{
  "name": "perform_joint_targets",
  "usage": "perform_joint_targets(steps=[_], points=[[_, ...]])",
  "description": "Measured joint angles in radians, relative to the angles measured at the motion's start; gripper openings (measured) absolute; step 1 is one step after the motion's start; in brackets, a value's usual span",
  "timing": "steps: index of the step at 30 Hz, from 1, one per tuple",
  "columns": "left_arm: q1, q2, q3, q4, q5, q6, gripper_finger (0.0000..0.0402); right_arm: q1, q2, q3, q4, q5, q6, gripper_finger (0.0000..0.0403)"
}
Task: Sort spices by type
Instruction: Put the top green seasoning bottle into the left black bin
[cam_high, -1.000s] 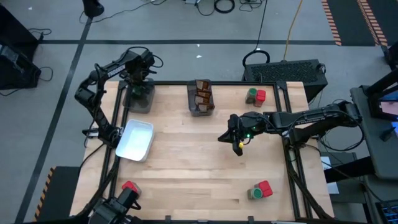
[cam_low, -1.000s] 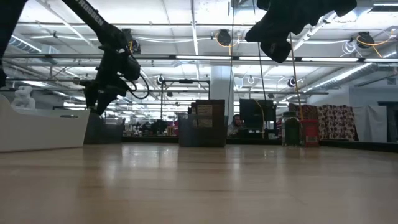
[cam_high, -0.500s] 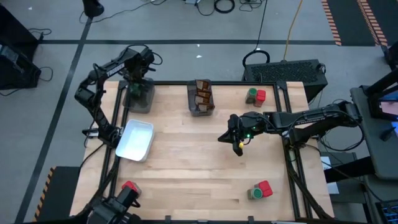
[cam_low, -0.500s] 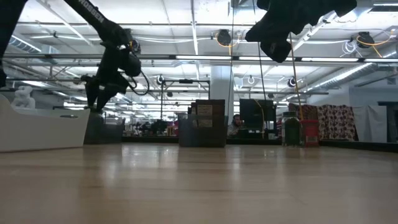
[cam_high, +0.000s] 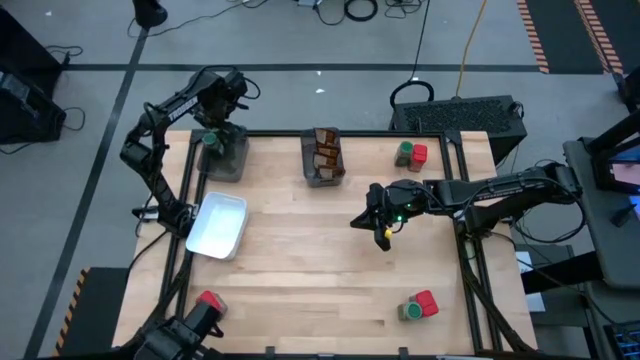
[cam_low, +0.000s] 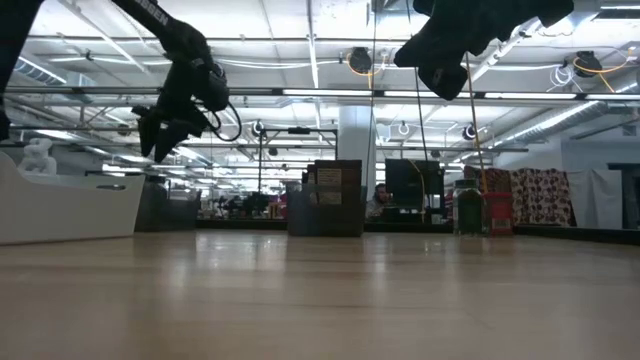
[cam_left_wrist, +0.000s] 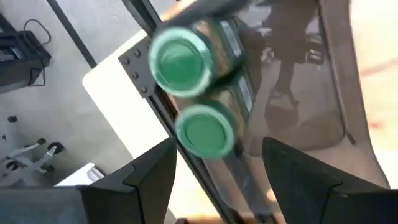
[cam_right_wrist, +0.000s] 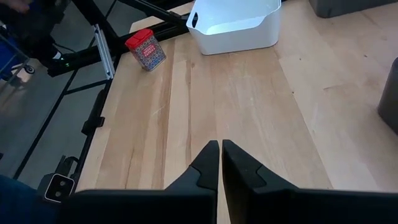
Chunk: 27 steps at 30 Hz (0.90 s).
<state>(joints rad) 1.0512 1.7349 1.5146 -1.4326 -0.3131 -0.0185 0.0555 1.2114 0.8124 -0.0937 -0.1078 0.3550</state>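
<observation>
Two green-lidded jars sit side by side inside the dark grey bin at the far left corner. My left gripper hangs open above them, touching nothing; it also shows in the high view. A second dark bin at the far middle holds brown-orange packets. Green jar and red container pairs stand at the far right and near right. A lone red container stands at the near left. My right gripper hovers shut over the table's middle right.
A white rectangular tray sits at the left edge, between the left bin and the lone red container. Bare wood stretches across the table's middle and near side. A black case lies beyond the far right corner.
My left gripper has risen from the far left bin, staying open with nothing between its fingers. A green lid in the bin now shows below it in the high view. The right arm has kept still.
</observation>
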Motion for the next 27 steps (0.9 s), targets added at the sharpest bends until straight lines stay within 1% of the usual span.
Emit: perform_joint_targets(steps=[2,5,8,12,19,22,27], points=[[-0.022,-0.010,0.000,-0.026,0.032,0.019,0.0239,0.000,0.000,0.000,0.000,0.004,0.000,0.0000],[-0.074,-0.040,0.000,-0.049,0.108,0.024,0.0239,0.000,0.000,0.000,0.001,0.004,0.000,0.0000],[-0.158,-0.091,0.000,-0.042,0.182,0.024,0.0239,0.000,0.000,0.000,0.009,0.004,-0.003,0.0000],[-0.306,-0.162,0.000,-0.004,0.264,0.026,0.0239,-0.001,0.000,0.000,0.010,0.004,-0.004,0.0000],[-0.591,-0.275,0.001,0.115,0.499,0.024,0.0239,-0.001,0.000,0.000,0.010,0.006,-0.004,0.0000],[-0.718,-0.310,0.001,0.149,0.531,-0.017,0.0239,-0.001,0.000,0.000,0.010,0.006,-0.004,0.0000],[-0.918,-0.330,0.001,0.187,0.534,-0.137,0.0239,-0.001,0.000,0.000,0.010,0.007,-0.007,0.0000]])
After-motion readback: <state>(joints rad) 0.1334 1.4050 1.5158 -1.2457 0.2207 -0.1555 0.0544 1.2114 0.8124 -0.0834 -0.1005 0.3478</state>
